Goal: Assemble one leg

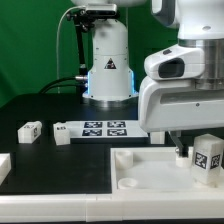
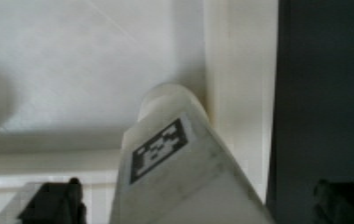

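A leg (image 2: pixel 184 160), a small white block with a black-and-white marker, stands tilted between my fingers in the wrist view. It rests in the near right corner of the large white panel (image 1: pixel 150 176). In the exterior view the leg (image 1: pixel 208 156) is just under the arm's hand. My gripper (image 2: pixel 197 204) is open, and a gap shows on each side between the leg and the dark fingertips (image 2: pixel 55 203). In the exterior view the gripper (image 1: pixel 196 152) is mostly hidden by the hand and the leg. A second leg (image 1: pixel 30 130) lies on the black table at the exterior view's left.
The marker board (image 1: pixel 95 130) lies on the table in front of the arm's base (image 1: pixel 108 75). Another white part (image 1: pixel 3 166) shows at the exterior view's left edge. A green backdrop stands behind.
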You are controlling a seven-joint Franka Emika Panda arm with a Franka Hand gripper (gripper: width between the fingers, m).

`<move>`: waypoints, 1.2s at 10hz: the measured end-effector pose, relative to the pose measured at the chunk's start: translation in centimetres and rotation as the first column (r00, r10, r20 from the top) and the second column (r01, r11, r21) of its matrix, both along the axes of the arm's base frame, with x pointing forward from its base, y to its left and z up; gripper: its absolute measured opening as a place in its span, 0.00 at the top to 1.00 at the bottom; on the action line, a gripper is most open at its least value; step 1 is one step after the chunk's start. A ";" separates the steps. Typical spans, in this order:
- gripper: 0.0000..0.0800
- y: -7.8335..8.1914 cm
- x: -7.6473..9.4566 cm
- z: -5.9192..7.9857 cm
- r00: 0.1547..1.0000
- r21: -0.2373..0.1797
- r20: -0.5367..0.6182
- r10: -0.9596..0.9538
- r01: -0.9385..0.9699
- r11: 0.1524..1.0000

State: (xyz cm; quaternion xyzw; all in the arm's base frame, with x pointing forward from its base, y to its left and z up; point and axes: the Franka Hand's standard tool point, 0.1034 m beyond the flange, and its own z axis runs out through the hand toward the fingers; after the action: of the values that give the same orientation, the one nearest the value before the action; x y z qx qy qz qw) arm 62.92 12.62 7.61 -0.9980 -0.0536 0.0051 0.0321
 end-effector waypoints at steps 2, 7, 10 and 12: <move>0.19 0.0 0.0 0.0 0.978 -0.010 0.012 0.210 -0.210 0.978; 0.34 -0.2 0.0 0.0 0.940 -0.020 0.018 0.342 -0.341 0.940; 0.64 -0.3 0.0 0.0 0.954 -0.020 0.016 0.300 -0.300 0.954; 0.64 -0.3 0.0 0.0 0.963 -0.018 0.015 0.269 -0.269 0.963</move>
State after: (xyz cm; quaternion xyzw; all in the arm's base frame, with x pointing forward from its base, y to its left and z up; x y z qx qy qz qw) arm 62.96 12.36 7.59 -0.9818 -0.1886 0.0012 0.0228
